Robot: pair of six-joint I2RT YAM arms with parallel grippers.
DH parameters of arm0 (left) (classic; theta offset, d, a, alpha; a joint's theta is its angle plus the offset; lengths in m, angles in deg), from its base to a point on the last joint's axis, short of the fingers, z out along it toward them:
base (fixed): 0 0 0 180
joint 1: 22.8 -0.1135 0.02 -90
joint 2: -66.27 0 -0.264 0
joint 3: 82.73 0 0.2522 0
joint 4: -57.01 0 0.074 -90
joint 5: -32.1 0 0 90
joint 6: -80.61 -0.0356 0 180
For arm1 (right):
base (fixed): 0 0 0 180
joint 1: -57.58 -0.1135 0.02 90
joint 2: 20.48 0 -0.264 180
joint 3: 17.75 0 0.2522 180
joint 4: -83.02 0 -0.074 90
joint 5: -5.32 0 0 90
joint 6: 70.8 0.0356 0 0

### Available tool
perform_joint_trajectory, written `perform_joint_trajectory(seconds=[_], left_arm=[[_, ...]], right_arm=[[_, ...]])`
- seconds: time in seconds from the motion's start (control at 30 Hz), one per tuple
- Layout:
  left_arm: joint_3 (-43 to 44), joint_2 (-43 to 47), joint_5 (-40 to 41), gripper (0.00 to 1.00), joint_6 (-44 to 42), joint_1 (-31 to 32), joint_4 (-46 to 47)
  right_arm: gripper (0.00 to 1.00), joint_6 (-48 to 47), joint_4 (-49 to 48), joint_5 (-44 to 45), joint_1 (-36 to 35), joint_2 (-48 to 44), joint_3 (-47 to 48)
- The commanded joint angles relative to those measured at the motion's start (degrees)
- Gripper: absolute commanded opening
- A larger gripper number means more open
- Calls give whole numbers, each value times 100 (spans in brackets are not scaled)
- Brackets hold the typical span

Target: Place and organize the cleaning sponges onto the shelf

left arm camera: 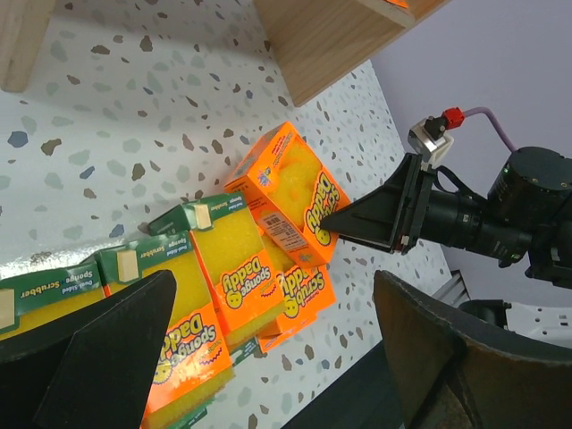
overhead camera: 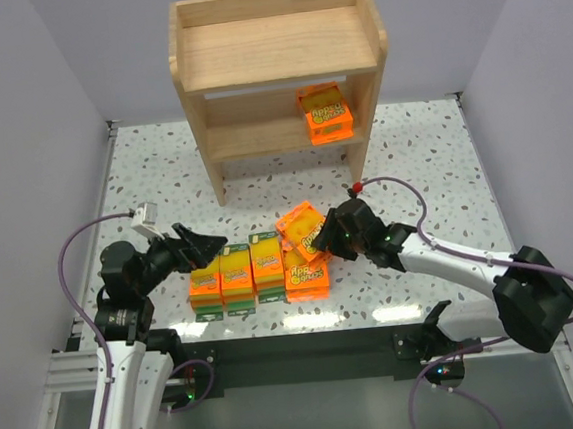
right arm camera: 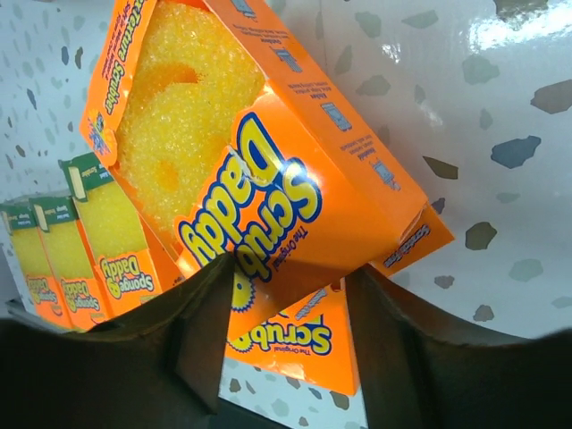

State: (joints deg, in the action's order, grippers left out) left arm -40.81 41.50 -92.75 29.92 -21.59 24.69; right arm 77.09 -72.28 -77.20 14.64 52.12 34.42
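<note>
Three yellow-and-green cleaning sponges (overhead camera: 235, 272) stand in a row on the table, just right of my open left gripper (overhead camera: 204, 247), whose wide-apart fingers (left arm camera: 107, 349) hold nothing. A flat orange pack (overhead camera: 307, 276) lies at the row's right end. Another orange pack (overhead camera: 300, 225) leans tilted over it, and my right gripper (overhead camera: 324, 236) is closing on its near end; in the right wrist view both fingers (right arm camera: 201, 313) are at its sides (right arm camera: 268, 152). One orange pack (overhead camera: 326, 113) lies on the lower tier of the wooden shelf (overhead camera: 277, 50), at the right.
The shelf stands at the back centre on the speckled table (overhead camera: 432, 162). Grey walls close in left and right. A black rail (overhead camera: 298, 349) runs along the near edge between the arm bases. The right arm's cable (overhead camera: 405, 189) loops above its wrist.
</note>
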Motion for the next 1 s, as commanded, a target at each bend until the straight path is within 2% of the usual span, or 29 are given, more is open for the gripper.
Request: perform_joint_trajectory(seconds=[0.0, 0.03, 0.1, 0.13, 0.2, 0.23, 0.33, 0.6, 0.7, 0.83, 0.97], left_arm=[[93, 52, 22, 98, -143, 11, -59], [76, 78, 22, 98, -160, 11, -68], [84, 96, 48, 98, -169, 11, -112], [84, 113, 49, 97, -187, 11, -129], [102, 113, 66, 98, -204, 11, -164], [119, 113, 57, 98, -239, 11, -182], [154, 105, 119, 98, -257, 11, -226], [207, 8, 145, 98, -292, 11, -182], [233, -27, 154, 98, -301, 11, -165], [277, -54, 172, 98, -301, 11, -165], [365, -36, 189, 98, -310, 11, -174]], right_arm=[[50, 144, 84, 51, 101, 236, 175], [42, 144, 84, 25, 188, 298, 184], [35, 109, 101, -62, 251, 447, 254], [24, 74, 101, -141, 303, 570, 263], [11, 65, 49, -230, 339, 633, 272], [0, 47, 5, -300, 365, 589, 255], [0, 30, 57, -257, 409, 388, 254], [0, 30, 584, -81, 611, -1115, 368], [0, 30, 699, -360, 664, -1519, 456], [0, 178, 550, -739, 673, -1827, 553], [0, 591, -28, -1100, 673, -1942, 685]])
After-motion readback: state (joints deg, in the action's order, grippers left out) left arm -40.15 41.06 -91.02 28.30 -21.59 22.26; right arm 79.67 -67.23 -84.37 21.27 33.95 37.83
